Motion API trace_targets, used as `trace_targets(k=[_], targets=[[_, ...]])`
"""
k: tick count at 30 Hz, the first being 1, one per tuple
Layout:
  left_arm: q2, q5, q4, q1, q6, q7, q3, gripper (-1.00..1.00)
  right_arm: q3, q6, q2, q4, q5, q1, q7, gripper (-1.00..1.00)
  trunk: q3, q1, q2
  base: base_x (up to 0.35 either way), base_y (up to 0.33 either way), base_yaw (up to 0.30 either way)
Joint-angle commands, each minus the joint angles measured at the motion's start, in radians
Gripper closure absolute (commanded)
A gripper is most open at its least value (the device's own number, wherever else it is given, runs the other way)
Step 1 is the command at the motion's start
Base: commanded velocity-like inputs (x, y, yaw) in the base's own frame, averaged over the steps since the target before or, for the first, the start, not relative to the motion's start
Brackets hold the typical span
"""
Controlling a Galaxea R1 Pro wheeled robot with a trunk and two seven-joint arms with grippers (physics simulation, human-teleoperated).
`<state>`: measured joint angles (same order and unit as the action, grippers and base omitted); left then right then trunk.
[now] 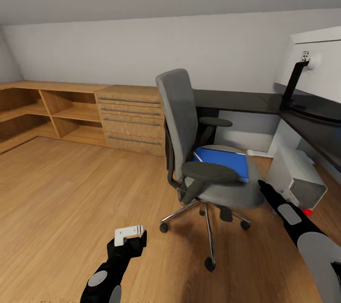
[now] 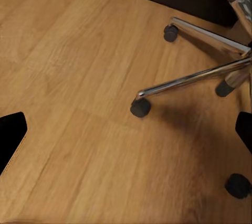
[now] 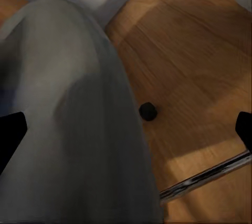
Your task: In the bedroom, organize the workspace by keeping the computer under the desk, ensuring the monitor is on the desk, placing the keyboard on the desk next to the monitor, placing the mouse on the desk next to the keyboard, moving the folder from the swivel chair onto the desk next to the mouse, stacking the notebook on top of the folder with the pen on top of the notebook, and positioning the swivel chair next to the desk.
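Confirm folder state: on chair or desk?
On the chair: the folder lies flat on the swivel chair seat, not yet on the desk.

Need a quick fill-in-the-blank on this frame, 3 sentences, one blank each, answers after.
1. The blue folder lies on the seat of the ____.
2. The white computer stands on the ____, beside the desk.
3. The swivel chair's castors rest on a floor made of ____.

Missing words: swivel chair; floor; wood
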<state>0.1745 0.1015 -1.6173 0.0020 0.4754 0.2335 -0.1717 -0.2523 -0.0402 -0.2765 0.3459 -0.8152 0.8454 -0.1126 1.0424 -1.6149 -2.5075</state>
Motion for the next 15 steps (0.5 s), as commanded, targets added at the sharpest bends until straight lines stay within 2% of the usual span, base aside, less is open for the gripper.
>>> trace_targets(k=[1, 15], targets=[[0.0, 0.01, -0.001, 0.0, 0.003, 0.009, -0.002, -1.0, -0.001, -0.004, 0.001, -0.001, -0.01, 0.0, -0.005, -1.0, 0.001, 0.0, 0.0, 0.0, 0.0, 0.277], [0.0, 0.01, -0.001, 0.0, 0.003, 0.009, -0.001, -1.0, -0.001, -0.004, 0.0, -0.001, -0.01, 0.0, -0.005, -1.0, 0.001, 0.0, 0.0, 0.0, 0.0, 0.273]])
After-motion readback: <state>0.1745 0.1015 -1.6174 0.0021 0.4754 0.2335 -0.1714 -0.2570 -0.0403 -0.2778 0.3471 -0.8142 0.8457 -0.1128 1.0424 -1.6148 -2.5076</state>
